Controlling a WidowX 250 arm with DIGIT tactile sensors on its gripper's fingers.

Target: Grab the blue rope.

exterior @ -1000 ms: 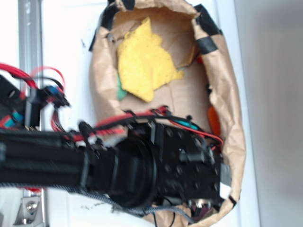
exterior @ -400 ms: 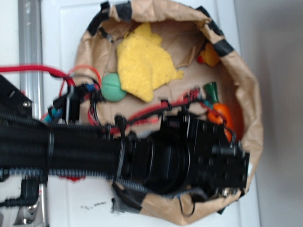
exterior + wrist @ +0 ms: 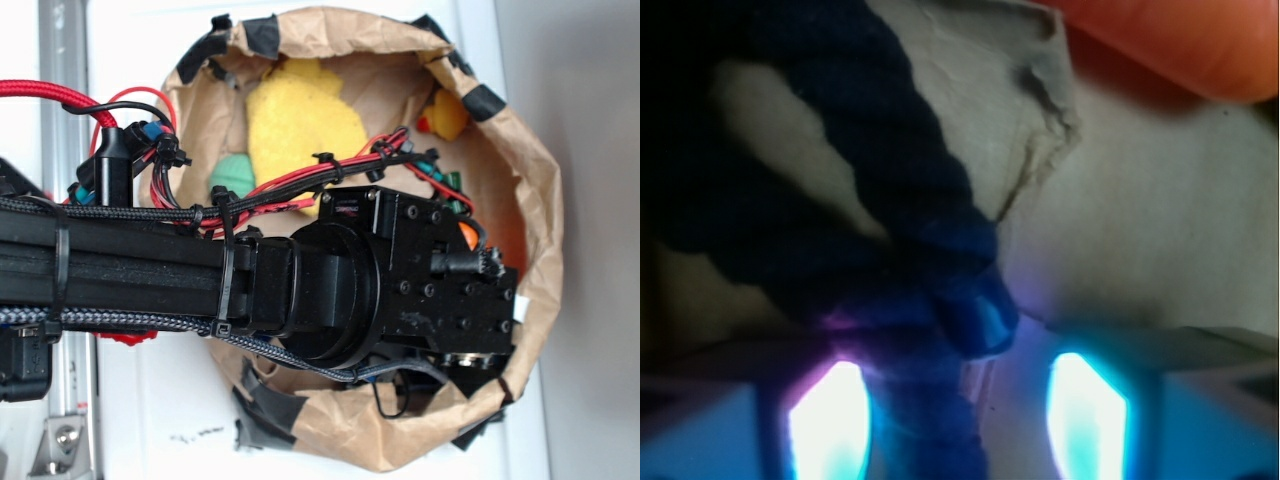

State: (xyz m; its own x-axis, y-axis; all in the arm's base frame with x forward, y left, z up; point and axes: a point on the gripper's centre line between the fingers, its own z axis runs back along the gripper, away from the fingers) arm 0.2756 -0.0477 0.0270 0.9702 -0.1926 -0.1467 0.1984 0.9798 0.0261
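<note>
the bag [image 3: 530,200] held the arm, whose gripper [image 3: 958,420] hung released, jaws apart. the rope [image 3: 890,230] lay looped on the bag floor, mostly toward the left finger [image 3: 825,420]; closing off-centre could have pinched paper or nudged the carrot [image 3: 1180,40]

The robot arm [image 3: 150,275] is matte black, boxy at the wrist with small screw heads, wrapped in black zip ties; red and black wires [image 3: 300,180] and a grey braided cable [image 3: 150,322] run along it, blue connectors behind
</note>
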